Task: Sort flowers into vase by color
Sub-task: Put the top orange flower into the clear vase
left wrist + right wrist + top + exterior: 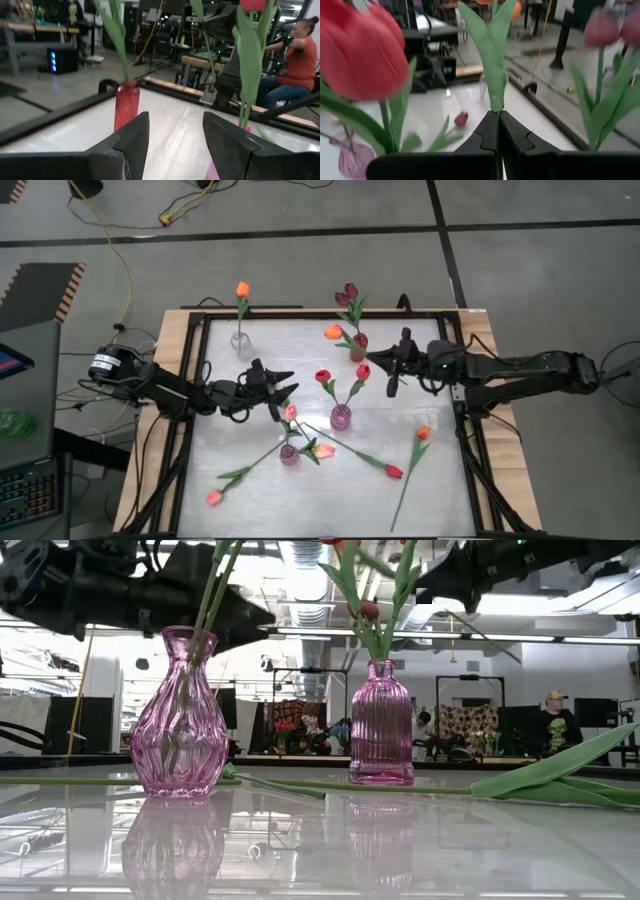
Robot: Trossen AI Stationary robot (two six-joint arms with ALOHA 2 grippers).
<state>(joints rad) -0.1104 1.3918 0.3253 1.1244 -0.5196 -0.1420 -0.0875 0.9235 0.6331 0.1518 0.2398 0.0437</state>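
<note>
Several vases stand on the white table: a clear one with an orange tulip (242,288), a red vase (358,347) with maroon tulips, a pink ribbed vase (341,417) with red tulips, and a pink round vase (289,454) with a pink tulip. Loose tulips lie flat on the near half, among them an orange one (423,433) and a red one (394,472). My right gripper (384,361) is shut on a green-leaved tulip whose orange head (333,332) points toward the table's left. My left gripper (284,386) stands open and level beside the round vase, with nothing between its fingers (132,137). My right gripper pinches the tulip's green leaf and stem (495,104) between its two fingertips (485,132). The fingers come nearly level from the table's right and cross the stem. The tulip sticks out past the fingertips, lifted clear of the table.
A raised black frame (196,380) borders the table. The red-tulip vase (381,725) and the round pink vase (180,720) stand between the two arms. Long stems and leaves (560,775) lie across the near table. People sit in the room behind.
</note>
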